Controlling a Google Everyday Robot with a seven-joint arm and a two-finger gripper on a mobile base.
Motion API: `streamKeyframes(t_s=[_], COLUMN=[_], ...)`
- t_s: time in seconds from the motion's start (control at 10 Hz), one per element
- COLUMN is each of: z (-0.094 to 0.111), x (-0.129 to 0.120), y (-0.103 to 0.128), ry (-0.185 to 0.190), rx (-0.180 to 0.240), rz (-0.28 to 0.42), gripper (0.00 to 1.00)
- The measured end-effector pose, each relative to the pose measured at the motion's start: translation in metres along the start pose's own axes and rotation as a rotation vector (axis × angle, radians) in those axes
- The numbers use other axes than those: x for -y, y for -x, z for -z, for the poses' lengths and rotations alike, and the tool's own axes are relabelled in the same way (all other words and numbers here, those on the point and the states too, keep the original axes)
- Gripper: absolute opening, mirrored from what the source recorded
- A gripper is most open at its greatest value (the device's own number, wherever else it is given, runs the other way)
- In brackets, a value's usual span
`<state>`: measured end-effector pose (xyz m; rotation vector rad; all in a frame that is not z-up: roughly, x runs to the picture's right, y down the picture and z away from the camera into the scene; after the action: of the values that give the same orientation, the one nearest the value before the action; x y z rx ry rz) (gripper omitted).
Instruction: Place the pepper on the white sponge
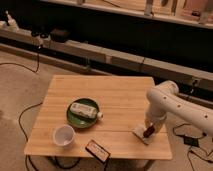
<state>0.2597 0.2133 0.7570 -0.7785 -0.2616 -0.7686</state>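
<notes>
Camera view
Table [115,95]: a light wooden top is standing on a speckled floor, with dark shelving running behind it.
Arm [167,100]: a white arm is reaching in from the right and bending down over the table's near right corner.
Gripper [149,129]: it is hovering at the sponge.
Pepper [148,132]: a small dark red shape is held over the sponge, seemingly right at the gripper's tip.
Sponge [140,134]: an off-white block is sitting near the right front edge.
Plate [75,118]: the green plate is carrying a white bottle [86,110].
Cup [63,135]: it is standing beside the plate.
Device [97,150]: a dark flat object is lying at the front edge.
</notes>
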Motion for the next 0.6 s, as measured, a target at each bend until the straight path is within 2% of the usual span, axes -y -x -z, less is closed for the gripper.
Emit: streamKeyframes(t_s=[0.6], z=[-0.014], x=[0.004], y=[-0.004], ry=[0.022], rx=[-0.046], rz=[-0.001], gripper=[0.3])
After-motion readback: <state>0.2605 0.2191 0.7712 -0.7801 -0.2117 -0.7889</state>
